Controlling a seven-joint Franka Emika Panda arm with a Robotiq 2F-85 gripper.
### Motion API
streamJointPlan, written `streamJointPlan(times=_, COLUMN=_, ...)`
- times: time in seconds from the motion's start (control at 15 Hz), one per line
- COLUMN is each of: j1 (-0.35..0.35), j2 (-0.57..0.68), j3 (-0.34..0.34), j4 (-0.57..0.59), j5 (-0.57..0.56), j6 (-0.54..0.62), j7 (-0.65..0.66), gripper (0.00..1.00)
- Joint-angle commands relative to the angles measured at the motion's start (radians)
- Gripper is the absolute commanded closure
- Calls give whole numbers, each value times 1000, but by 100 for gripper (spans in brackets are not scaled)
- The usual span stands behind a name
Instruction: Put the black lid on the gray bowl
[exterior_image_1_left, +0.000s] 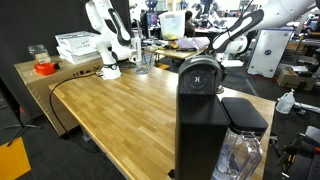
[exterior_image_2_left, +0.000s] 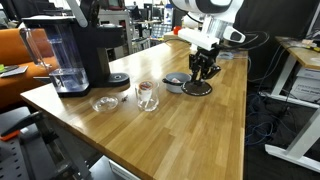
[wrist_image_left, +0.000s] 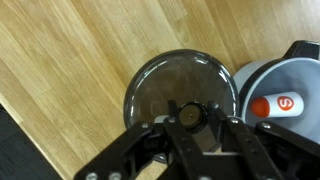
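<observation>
The black lid (wrist_image_left: 170, 80) hangs from my gripper above the wooden table (wrist_image_left: 70, 60), round and dark with a knob in its middle. My gripper (wrist_image_left: 190, 112) is straight above it, its fingers closed against both sides of the knob. In an exterior view the gripper (exterior_image_2_left: 203, 70) reaches down onto the lid (exterior_image_2_left: 197, 90). The gray bowl (wrist_image_left: 275, 75) stands right beside the lid, touching or nearly touching it, with a small orange-red object (wrist_image_left: 278, 105) inside. It also shows in an exterior view (exterior_image_2_left: 175, 83).
A clear glass cup (exterior_image_2_left: 147, 95) and a small glass dish (exterior_image_2_left: 104, 103) stand near the bowl. A black coffee machine (exterior_image_2_left: 80, 50) with a water tank stands at the table end, and looms large in an exterior view (exterior_image_1_left: 205, 110). White bins (exterior_image_1_left: 78, 45) sit on a cardboard box.
</observation>
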Motion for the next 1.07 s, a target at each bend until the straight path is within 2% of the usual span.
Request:
streamJointPlan(times=0.0, j1=24, j2=-20, j3=-7, j4=11, j5=-16, j6=-52, j7=31, gripper=92)
streamJointPlan(times=1.0, j1=147, j2=49, j3=30, j4=115, j5=-100, j6=-184, j7=2, gripper=92)
